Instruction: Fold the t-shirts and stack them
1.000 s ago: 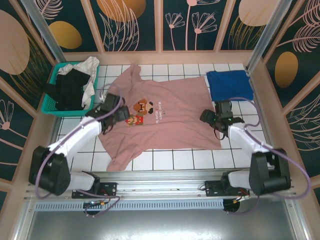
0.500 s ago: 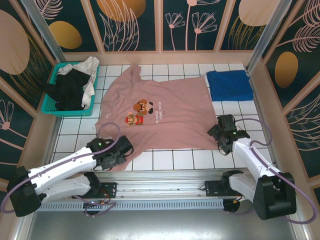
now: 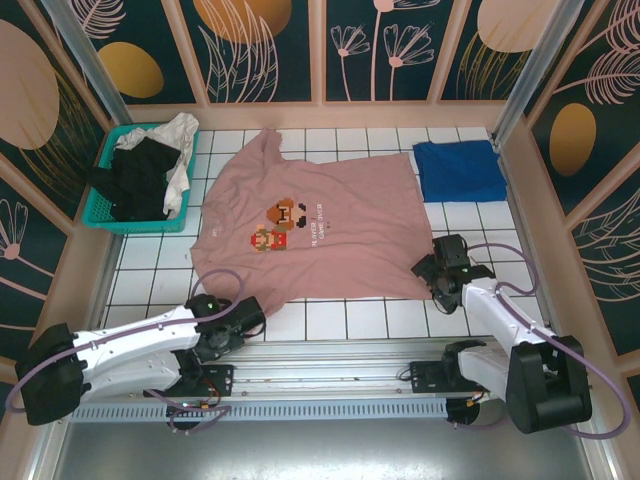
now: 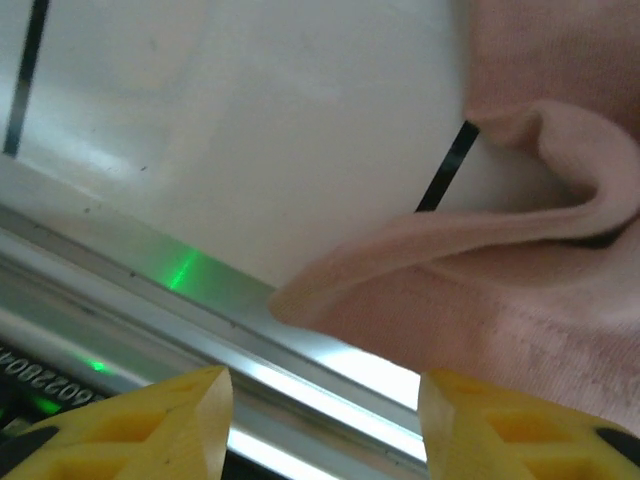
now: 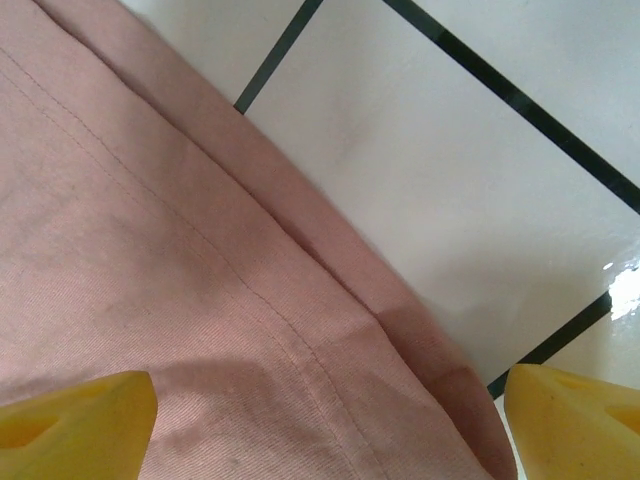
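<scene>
While the basket [image 3: 100, 208] at far left holds the black tee [image 3: 135, 180] and white tee [image 3: 181, 133], the left gripper [image 3: 246, 317] sits low at the pink tee's [image 3: 330, 240] near-left sleeve [image 4: 520, 250], jaws apart with no cloth between them, apparently aligned to pinch that edge. The pink tee lies flat mid-table, print up. The right gripper [image 3: 434, 272] hovers over the near-right hem [image 5: 250, 300], jaws wide, likely for a matched lift. The blue tee [image 3: 458, 170] lies folded at far right, probably the stack base.
</scene>
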Tool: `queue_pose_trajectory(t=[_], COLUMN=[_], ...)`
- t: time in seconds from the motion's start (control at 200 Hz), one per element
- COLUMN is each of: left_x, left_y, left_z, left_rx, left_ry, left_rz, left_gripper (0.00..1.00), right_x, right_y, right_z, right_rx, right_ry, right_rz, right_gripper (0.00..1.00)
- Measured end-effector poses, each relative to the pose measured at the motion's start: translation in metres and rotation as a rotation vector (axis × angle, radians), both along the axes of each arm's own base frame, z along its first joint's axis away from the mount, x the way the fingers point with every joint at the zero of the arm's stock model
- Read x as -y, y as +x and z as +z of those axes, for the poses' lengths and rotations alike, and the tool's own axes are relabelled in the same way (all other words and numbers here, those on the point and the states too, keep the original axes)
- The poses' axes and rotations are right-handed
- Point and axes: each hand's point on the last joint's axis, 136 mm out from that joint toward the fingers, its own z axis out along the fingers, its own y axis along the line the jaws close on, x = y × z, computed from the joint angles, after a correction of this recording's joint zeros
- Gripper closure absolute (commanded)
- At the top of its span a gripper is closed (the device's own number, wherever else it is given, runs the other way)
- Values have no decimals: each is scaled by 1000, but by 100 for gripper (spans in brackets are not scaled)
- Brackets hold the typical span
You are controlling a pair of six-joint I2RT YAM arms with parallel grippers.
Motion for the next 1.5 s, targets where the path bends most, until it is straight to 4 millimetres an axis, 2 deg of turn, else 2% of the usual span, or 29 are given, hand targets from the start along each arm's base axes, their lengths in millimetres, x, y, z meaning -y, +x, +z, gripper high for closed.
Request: queue_pose_trajectory(t=[0.045,0.295,0.505,0.636,0.726,0.896,1.006,1.136,1.276,1.411,1.496], left_x=[2,13,11,12,18,24,23,18,17,17,9], left_y=[3,14,19,24,32,46,54,62,77,109,138], left_z=[-3,-9,-4,7,22,56,80,102,132,172,187], left_rx=[13,83,121,142,175,245,303,364,445,548,586], left_ry=[-8,-70,-77,-71,-80,-86,-89,-76,-38,29,103], left_rz=[5,36,34,16,10,-4,-6,-9,-30,-26,-16], left_gripper=[52,77,92,100,100,100,100,100,100,100,100], right_x=[0,-4,-11,-10,-8,-4,0,4,1,-4,-7], right_y=[0,2,-5,-5,-5,-9,-10,-7,10,33,45], right_z=[0,1,-3,3,7,2,3,13,41,75,89], right_rx=[-1,13,10,34,50,40,37,36,81,159,192], right_ry=[1,9,27,28,21,2,-22,-55,-67,-70,-76], right_rz=[1,24,41,31,26,17,12,28,50,78,97], right_gripper=[11,17,31,40,51,84,100,100,100,100,100])
